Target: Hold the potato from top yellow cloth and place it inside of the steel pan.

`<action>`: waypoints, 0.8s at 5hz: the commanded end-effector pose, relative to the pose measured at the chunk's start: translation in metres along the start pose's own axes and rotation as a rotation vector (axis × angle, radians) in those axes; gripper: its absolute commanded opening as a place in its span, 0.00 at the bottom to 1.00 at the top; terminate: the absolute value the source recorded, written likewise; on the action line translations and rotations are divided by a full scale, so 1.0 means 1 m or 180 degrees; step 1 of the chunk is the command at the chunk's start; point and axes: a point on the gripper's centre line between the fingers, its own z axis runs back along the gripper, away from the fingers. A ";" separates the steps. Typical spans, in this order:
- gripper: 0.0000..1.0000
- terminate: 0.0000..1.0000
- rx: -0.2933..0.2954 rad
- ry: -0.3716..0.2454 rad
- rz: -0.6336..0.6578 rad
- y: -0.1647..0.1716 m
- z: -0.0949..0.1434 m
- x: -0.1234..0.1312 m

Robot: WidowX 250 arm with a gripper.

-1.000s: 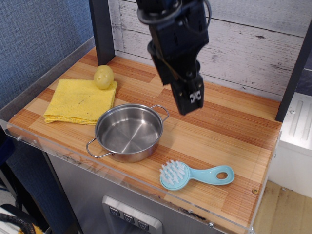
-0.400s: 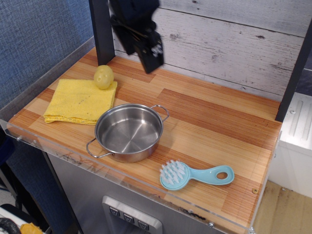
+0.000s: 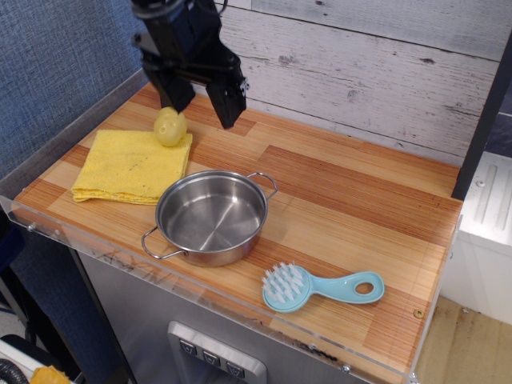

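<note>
the potato (image 3: 170, 126) sits on the far corner of the yellow cloth (image 3: 132, 166). the gripper (image 3: 202, 106) hangs just above it, wide apart and holding nothing. the steel pan (image 3: 211, 217) has nothing in it, so grabbing and moving are left.

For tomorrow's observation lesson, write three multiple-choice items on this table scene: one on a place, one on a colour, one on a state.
1. Where is the potato?
A. In the pan
B. On the cloth's far corner
C. Beside the brush

2. What colour is the brush?
A. Light blue
B. Red
C. Yellow

3. How is the gripper?
A. Shut on the potato
B. Open, holding nothing
C. Resting in the pan

Answers: B, it sits on the cloth; A, brush and handle are pale blue; B, its fingers stand apart, the potato is unheld, and the pan is empty.
</note>
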 end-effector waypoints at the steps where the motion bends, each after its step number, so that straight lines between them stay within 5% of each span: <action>1: 1.00 0.00 0.0161 -0.0035 0.0416 0.021 -0.008 0.010; 3: 1.00 0.00 0.0354 0.0017 0.0801 0.056 -0.021 0.021; 4: 1.00 0.00 0.0445 0.0113 0.1026 0.065 -0.026 0.007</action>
